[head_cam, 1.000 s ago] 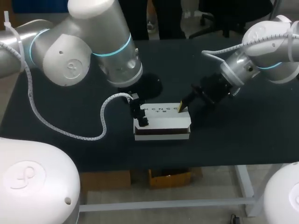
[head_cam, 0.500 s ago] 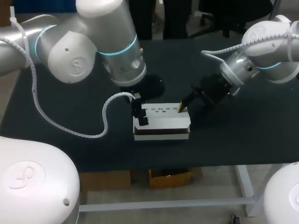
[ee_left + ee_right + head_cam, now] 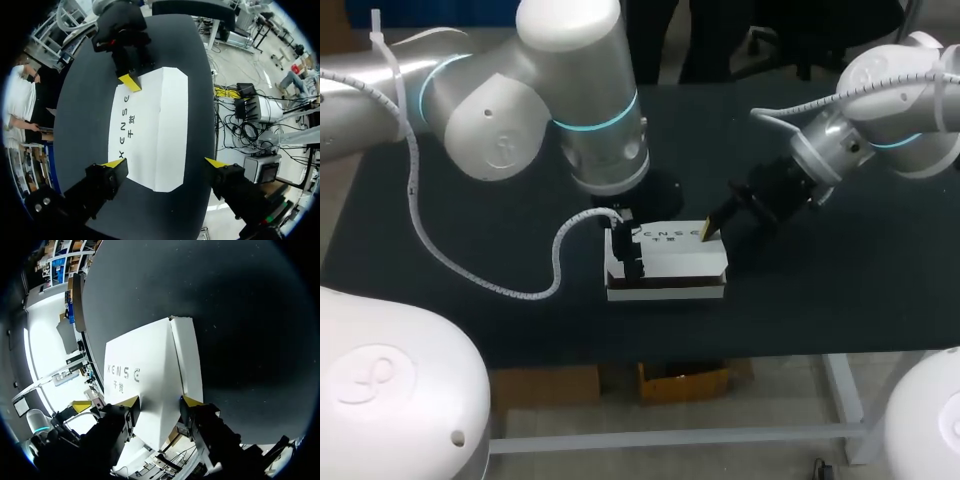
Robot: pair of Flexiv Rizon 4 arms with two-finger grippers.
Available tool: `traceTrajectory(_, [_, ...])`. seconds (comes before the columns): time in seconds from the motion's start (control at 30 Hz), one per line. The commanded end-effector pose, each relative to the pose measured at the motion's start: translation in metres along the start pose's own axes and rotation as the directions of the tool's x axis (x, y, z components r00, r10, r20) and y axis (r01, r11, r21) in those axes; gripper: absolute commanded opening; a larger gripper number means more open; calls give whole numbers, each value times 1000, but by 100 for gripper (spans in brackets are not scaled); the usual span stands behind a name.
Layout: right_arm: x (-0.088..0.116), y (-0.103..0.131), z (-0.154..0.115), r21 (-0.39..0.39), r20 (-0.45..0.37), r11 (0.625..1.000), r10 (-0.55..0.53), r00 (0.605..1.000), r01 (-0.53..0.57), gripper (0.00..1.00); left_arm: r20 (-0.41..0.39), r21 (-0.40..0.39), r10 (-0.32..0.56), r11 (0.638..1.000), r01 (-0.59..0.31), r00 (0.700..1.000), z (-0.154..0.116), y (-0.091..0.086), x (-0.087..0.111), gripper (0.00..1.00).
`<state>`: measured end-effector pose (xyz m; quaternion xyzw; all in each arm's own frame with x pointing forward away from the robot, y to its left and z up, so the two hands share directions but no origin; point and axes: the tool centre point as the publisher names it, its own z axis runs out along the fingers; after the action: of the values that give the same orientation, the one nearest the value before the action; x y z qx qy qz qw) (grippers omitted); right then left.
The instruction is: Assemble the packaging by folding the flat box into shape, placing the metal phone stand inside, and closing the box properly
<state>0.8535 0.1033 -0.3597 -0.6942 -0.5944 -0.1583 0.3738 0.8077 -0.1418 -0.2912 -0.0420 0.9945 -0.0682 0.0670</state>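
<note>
Left arm: left end effector [image 3: 165, 163] spread wide, coming down above the white box [image 3: 672, 262] at its left end, not yet touching it.
Centre: one white box, folded and closed over, sits mid-table [image 3: 820, 290]; no phone stand in sight.
Right arm: right end effector [image 3: 709, 231] rests on the box's right rear corner, likely pressing it shut; its jaws are half open.
Count: two end effectors, one box.

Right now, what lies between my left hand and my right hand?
Only the white box: in the left wrist view it runs from the open left hand, which hovers above its near end, to the right hand at its far end.
</note>
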Motion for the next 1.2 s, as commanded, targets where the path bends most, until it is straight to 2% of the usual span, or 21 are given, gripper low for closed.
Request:
traceTrajectory(0.03, [1, 1, 0, 1, 2, 1000, 0, 1000, 0, 49, -7, 1, 0, 1000, 0, 1000, 8, -3, -3, 95])
traceTrajectory(0.13, [1, 1, 1, 1, 2, 1000, -1, 1000, 1, 49, -14, 2, -5, 1000, 5, 1000, 14, -1, -5, 70])
traceTrajectory(0.2, [1, 1, 1, 1, 3, 1000, 0, 1000, 0, 49, -23, 0, -10, 1000, 10, 1000, 18, 0, -5, 68])
traceTrajectory(0.23, [1, 1, 1, 2, 3, 1000, 0, 1000, 0, 49, -26, -2, -13, 1000, 13, 1000, 21, 0, -5, 60])
traceTrajectory(0.33, [1, 2, 1, 2, 3, 1000, 0, 1000, 0, 49, -27, -15, -14, 1000, 14, 1000, 25, 0, -4, 52])
traceTrajectory(0.97, [2, 4, 2, 4, 6, 1000, 0, 1000, 0, 49, 59, -45, 17, 999, -15, 998, 35, -2, -7, 63])
traceTrajectory(1.2, [2, 4, 3, 6, 4, 1000, -1, 1000, 1, 49, 109, -51, 27, 998, -22, 994, 39, -2, -8, 73])
